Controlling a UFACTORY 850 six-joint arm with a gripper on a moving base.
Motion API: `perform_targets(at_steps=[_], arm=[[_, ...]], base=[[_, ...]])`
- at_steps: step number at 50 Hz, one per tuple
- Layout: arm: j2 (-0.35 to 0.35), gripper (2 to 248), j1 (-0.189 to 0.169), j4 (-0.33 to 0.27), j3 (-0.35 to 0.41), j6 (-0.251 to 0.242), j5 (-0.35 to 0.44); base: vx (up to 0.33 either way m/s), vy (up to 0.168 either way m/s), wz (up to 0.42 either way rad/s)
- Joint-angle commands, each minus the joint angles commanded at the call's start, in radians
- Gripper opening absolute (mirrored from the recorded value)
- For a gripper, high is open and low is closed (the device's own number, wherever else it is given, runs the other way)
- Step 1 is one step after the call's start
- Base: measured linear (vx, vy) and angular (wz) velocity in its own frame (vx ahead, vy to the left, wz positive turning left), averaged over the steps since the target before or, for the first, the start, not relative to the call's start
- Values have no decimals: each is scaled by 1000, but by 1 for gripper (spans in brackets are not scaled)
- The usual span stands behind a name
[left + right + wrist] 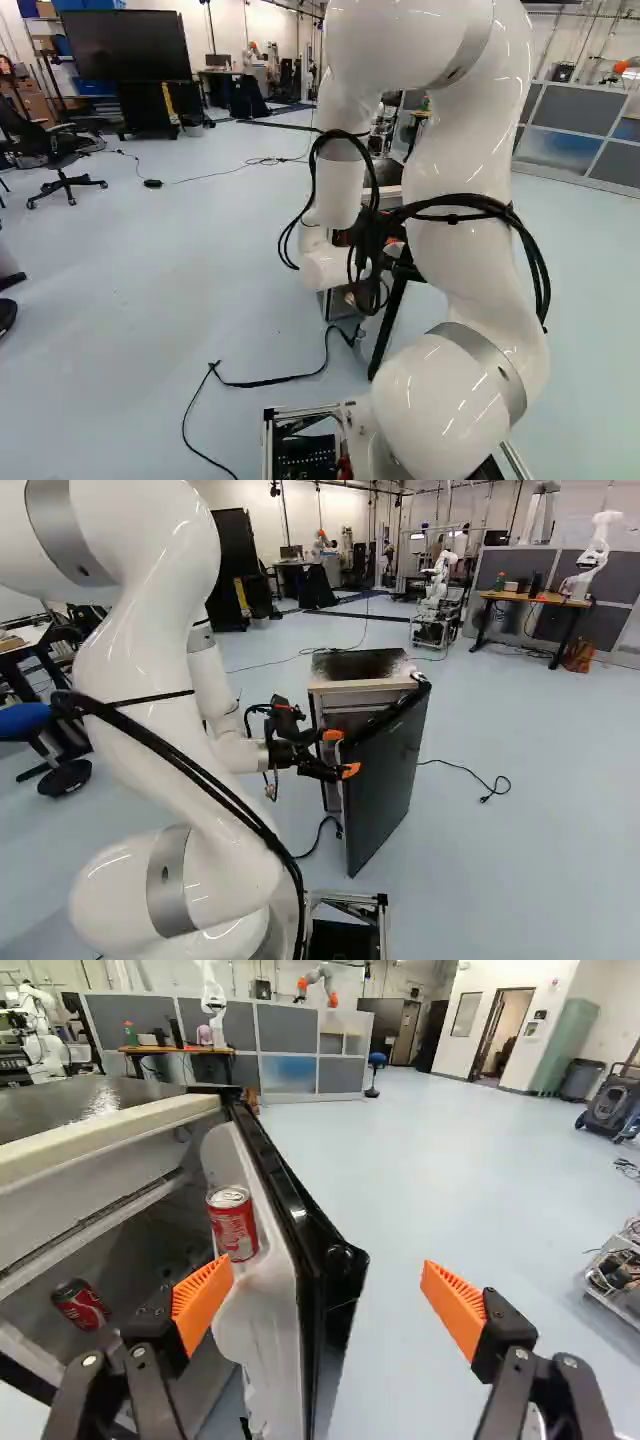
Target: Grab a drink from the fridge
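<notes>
My gripper (342, 752) is beside the door (385, 785) of a small fridge (330, 702), which stands ajar. In the wrist view the gripper (326, 1270) is wide open, holding nothing; the black door edge (318, 1250) lies between its fingers, one finger over the inner side, the other out over the floor. Whether a finger touches the door I cannot tell. An upright red can (233, 1225) sits in the door's white shelf, just past one fingertip. A darker red can (82, 1305) leans inside the fridge. The arm hides most of the fridge in the left base view.
Cables lie on the floor around the fridge. Beyond it are grey partitions (290, 1030), a wooden desk (535, 597) and another robot (437, 585). Office chairs (62, 165) and a large screen (125, 45) are farther off in the left base view.
</notes>
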Motion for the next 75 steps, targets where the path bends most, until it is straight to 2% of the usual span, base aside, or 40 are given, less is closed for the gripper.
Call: perform_targets(at_steps=[9, 21, 44, 56, 75], arm=[[17, 247, -7, 31, 43, 0, 24], [35, 247, -25, 40, 91, 0, 29], [54, 247, -97, 40, 152, 0, 29], [55, 247, -164, 40, 157, 0, 29], [39, 247, -322, 40, 102, 0, 29]], base=[[0, 0, 0], [0, 0, 0], [0, 0, 0], [0, 0, 0], [0, 0, 0]])
